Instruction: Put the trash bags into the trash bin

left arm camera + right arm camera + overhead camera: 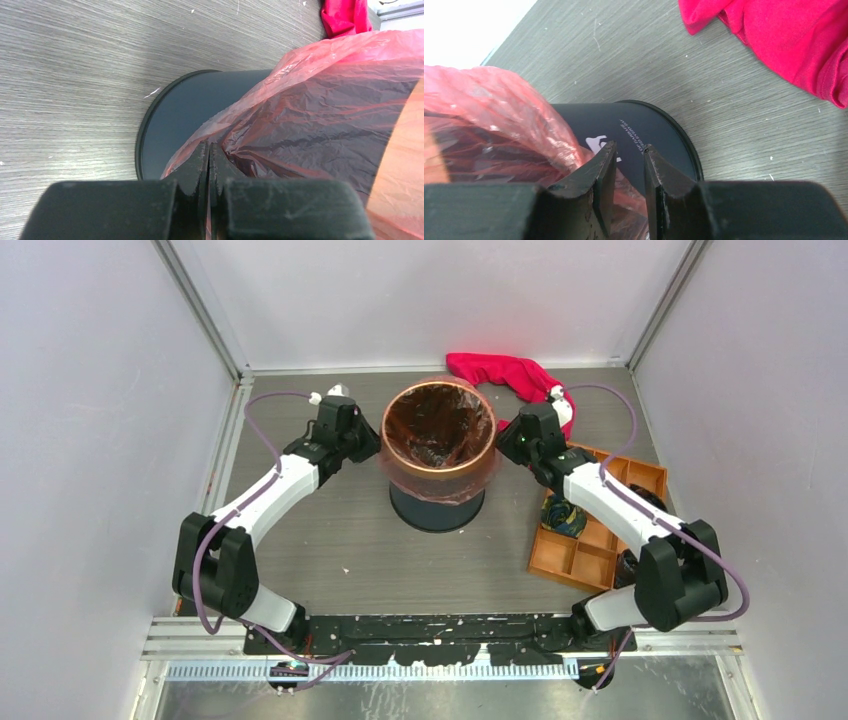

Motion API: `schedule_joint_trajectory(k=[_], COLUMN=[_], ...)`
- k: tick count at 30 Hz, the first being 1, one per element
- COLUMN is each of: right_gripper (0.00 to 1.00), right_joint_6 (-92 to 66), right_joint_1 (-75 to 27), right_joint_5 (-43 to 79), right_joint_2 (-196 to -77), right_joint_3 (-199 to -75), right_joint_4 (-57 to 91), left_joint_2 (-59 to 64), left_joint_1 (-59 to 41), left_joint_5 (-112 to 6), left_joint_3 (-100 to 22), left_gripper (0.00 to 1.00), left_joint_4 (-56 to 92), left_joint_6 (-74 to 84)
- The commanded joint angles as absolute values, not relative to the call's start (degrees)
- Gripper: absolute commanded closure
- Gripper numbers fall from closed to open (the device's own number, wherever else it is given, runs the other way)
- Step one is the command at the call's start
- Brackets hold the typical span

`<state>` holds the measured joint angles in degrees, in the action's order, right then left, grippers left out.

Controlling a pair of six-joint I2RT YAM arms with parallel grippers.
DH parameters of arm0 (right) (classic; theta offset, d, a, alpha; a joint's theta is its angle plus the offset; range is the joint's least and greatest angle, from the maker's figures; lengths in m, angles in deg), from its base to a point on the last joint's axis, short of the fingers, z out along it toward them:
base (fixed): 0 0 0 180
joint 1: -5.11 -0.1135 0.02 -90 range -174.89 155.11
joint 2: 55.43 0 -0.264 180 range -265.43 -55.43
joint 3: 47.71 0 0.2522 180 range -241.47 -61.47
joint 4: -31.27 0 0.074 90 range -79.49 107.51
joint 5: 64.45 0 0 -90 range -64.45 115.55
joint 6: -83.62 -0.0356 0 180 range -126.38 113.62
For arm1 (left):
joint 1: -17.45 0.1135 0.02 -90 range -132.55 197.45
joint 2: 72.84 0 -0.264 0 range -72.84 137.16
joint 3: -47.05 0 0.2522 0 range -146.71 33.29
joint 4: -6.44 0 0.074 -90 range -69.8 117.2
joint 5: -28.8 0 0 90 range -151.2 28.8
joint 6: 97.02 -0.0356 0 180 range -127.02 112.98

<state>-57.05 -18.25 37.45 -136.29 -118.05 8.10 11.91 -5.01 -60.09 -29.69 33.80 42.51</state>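
Red-pink, thin and translucent, the plastic film bag (440, 478) lined the dark navy cylindrical bin (437, 512) and folded down over its rim. It was wrinkled and glossy, hiding all but the bin's base. The left gripper (208, 152) was clenched on the film at the bin's side. The right gripper (629, 155) stood slightly parted with film in the gap — whether it pinched was unclear. The right arm cut off part of the orange compartment tray (585, 552).

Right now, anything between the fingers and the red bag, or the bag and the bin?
Nothing visible. The translucent red-pink plastic bag already drapes over the dark navy cylindrical bin. Left fingers pinch its film; right fingers straddle it, slightly apart.
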Motion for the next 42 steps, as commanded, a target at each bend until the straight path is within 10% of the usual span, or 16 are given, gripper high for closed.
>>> schedule_joint_trajectory(k=[1, 24, 42], right_gripper=[0.67, 0.51, 0.03], right_joint_6=[-59.67, -55.73, -49.1], right_joint_1=[-17.27, -10.92, -10.45], right_joint_5=[37.26, 34.6, 32.63], right_joint_2=[-130.89, -124.51, -114.76], right_joint_3=[-118.43, -120.31, -123.17], right_joint_4=[10.54, 2.84, -6.34], left_joint_2=[10.26, 7.31, -4.12], left_joint_1=[-5.84, -3.69, -1.01], left_joint_5=[-60.48, -62.68, -54.38], left_joint_3=[-30.58, -34.94, -36.69], left_gripper=[0.98, 0.81, 0.38], left_joint_4=[31.44, 36.96, 47.32], left_joint_6=[42.59, 37.31, 26.84])
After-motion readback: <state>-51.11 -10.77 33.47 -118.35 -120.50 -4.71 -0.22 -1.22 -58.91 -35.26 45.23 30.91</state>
